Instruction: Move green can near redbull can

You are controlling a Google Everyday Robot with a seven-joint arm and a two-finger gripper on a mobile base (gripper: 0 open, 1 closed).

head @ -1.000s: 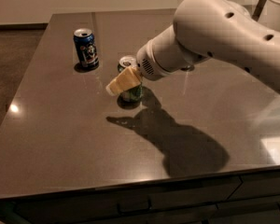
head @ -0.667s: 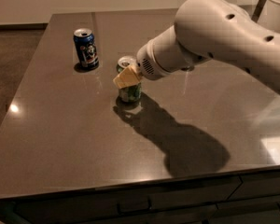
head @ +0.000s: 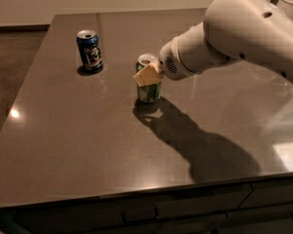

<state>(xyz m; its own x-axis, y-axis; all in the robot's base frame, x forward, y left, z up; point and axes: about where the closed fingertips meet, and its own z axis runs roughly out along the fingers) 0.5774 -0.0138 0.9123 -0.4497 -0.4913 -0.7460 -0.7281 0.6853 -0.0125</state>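
We record one dark table point(head: 88, 145). On it:
- green can point(head: 150, 94), upright, near the middle
- gripper point(head: 148, 74), against the can's upper front, just under its silver top
- white arm point(head: 244, 28), entering from the right
- dark blue can point(head: 90, 51), upright, well apart at far left
- arm's shadow point(head: 200, 150), nearer us

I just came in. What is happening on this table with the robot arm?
The robot's single arm reaches in from the right over the dark table. Its gripper is closed on the upper part of the green can, which stands upright near the middle of the table. A dark blue can stands apart, further back to the left, untouched. No slim silver can shows in this view, so where the green can must go cannot be seen.
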